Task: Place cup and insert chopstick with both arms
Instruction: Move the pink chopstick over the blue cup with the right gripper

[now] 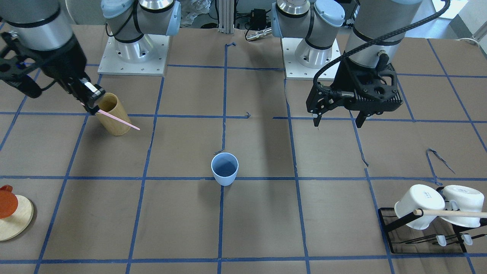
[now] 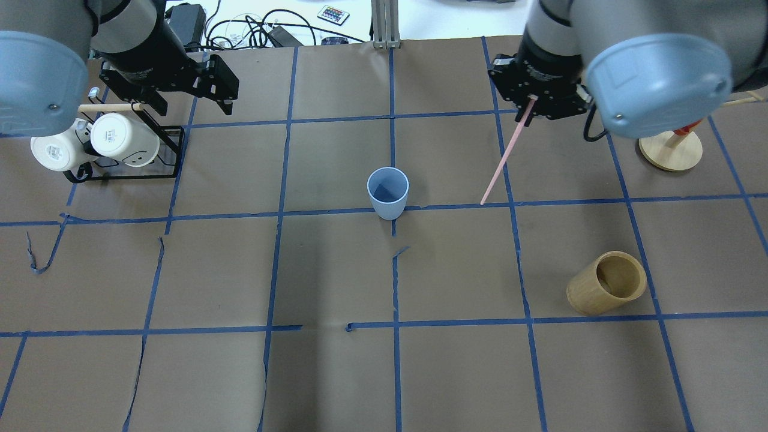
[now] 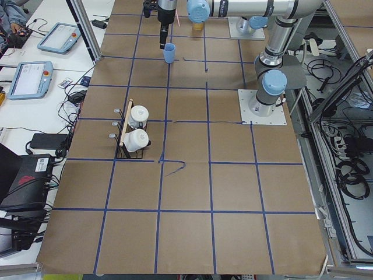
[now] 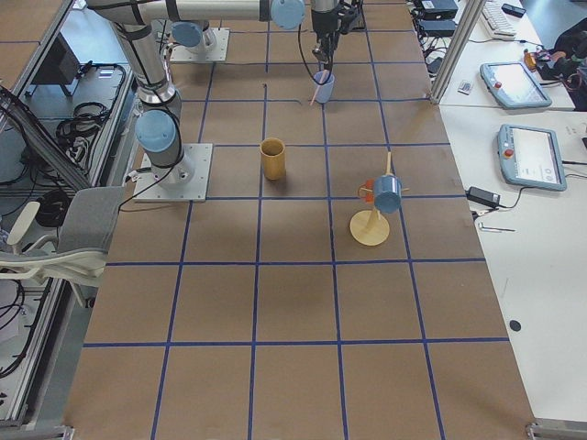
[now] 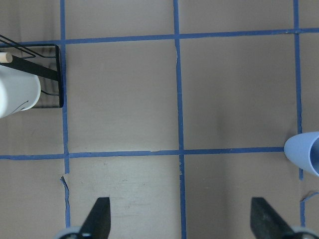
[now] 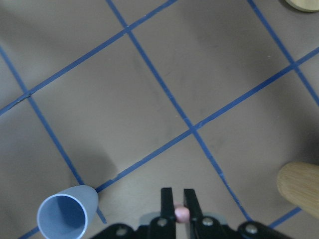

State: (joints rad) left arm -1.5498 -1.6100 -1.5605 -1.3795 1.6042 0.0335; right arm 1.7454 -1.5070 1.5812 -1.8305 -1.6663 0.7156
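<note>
The pale blue cup [image 1: 225,169] stands upright and empty near the table's middle; it also shows in the overhead view [image 2: 387,193], at the right edge of the left wrist view [image 5: 304,152] and at the lower left of the right wrist view [image 6: 65,216]. My right gripper [image 1: 92,108] [image 2: 531,101] [image 6: 175,194] is shut on the top end of the thin pink chopstick [image 1: 118,121] [image 2: 504,159], held raised and tilted, apart from the cup. My left gripper [image 1: 338,125] [image 2: 195,111] [image 5: 180,219] is open and empty above bare table.
A tan bamboo cylinder [image 1: 112,114] [image 2: 606,283] stands near my right gripper. A black rack with two white mugs and a wooden dowel [image 1: 430,213] [image 2: 108,144] sits near my left arm. A round wooden stand [image 1: 13,215] [image 2: 669,150] is beyond the right arm.
</note>
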